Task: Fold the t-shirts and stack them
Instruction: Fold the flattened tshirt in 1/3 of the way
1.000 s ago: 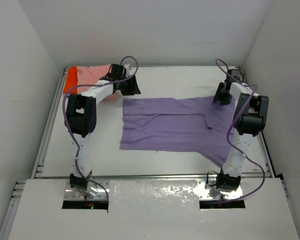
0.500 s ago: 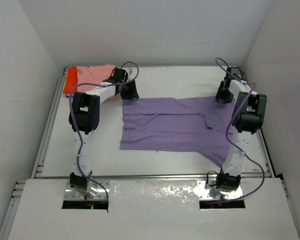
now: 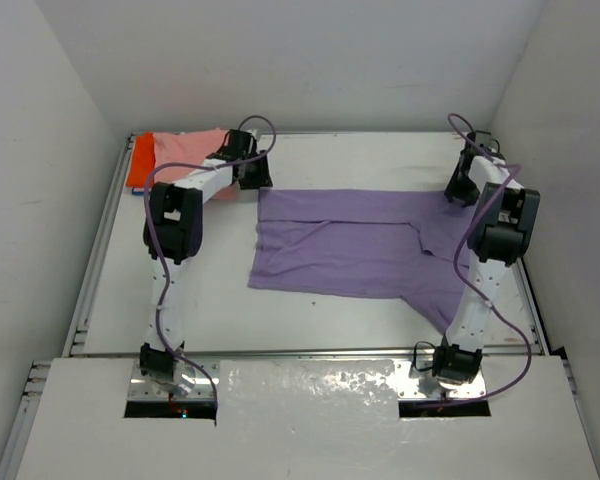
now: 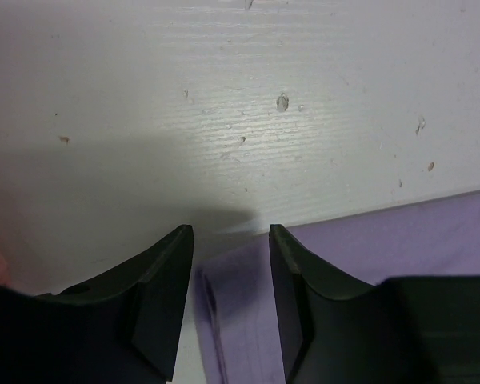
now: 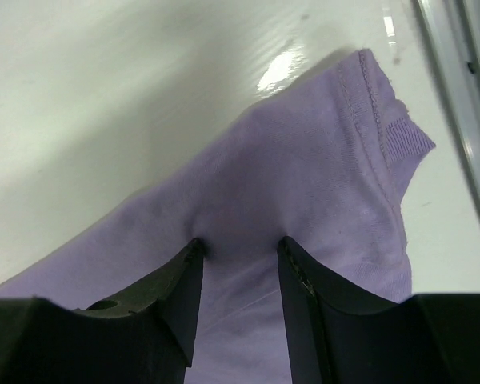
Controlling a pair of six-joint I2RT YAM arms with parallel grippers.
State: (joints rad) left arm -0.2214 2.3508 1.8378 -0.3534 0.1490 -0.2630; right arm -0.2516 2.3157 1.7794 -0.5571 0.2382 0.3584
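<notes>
White desk (image 3: 320,320) carrying three t-shirts. Lavender t-shirt (image 3: 350,245) lying spread and partly folded across desk's middle, reaching toward desk's right side, one part trailing to desk's near right. Salmon-pink t-shirt (image 3: 185,148) bunching in desk's far-left corner. Orange-red t-shirt (image 3: 140,162) peeking out beside it at desk's left edge. Left fingers (image 3: 261,178), partway closed, parted over lavender t-shirt's far-left corner. Right fingers (image 3: 461,188), likewise partway closed, parted over its far-right part near desk's right rail.
</notes>
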